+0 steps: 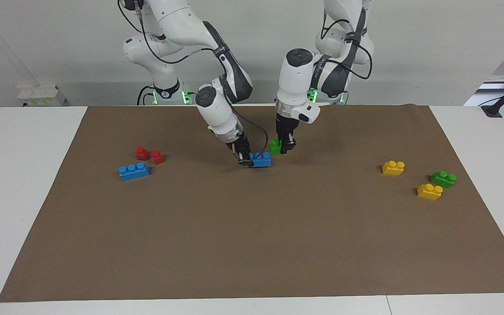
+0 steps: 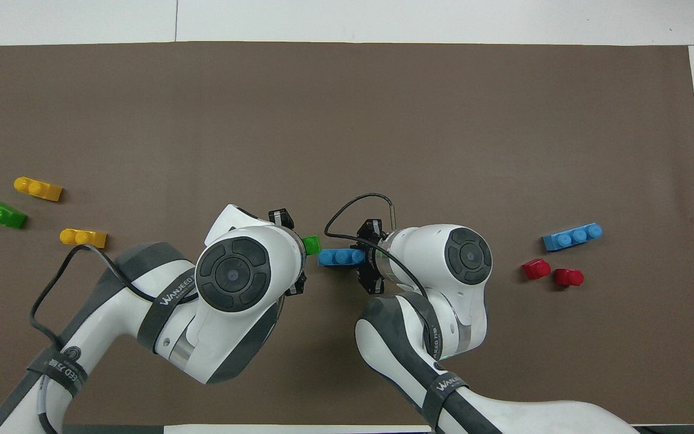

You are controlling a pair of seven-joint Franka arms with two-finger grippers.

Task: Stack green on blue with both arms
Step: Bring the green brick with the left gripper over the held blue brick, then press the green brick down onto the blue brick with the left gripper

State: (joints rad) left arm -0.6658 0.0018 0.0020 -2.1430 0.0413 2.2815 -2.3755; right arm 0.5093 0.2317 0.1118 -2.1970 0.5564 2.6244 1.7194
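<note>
My right gripper [image 1: 246,158] is shut on one end of a blue three-stud brick [image 1: 261,160], held low at the middle of the brown mat; it shows in the overhead view [image 2: 341,257] too. My left gripper [image 1: 286,145] is shut on a small green brick [image 1: 275,146], held just above the blue brick's free end and beside it; the overhead view shows the green brick [image 2: 311,244] close to the blue one. A second blue brick [image 1: 134,171] lies toward the right arm's end. A second green brick [image 1: 443,178] lies toward the left arm's end.
Two small red pieces [image 1: 149,155] lie just nearer to the robots than the second blue brick. Two yellow bricks [image 1: 393,168] [image 1: 429,191] lie beside the second green brick. The brown mat [image 1: 252,245] covers most of the white table.
</note>
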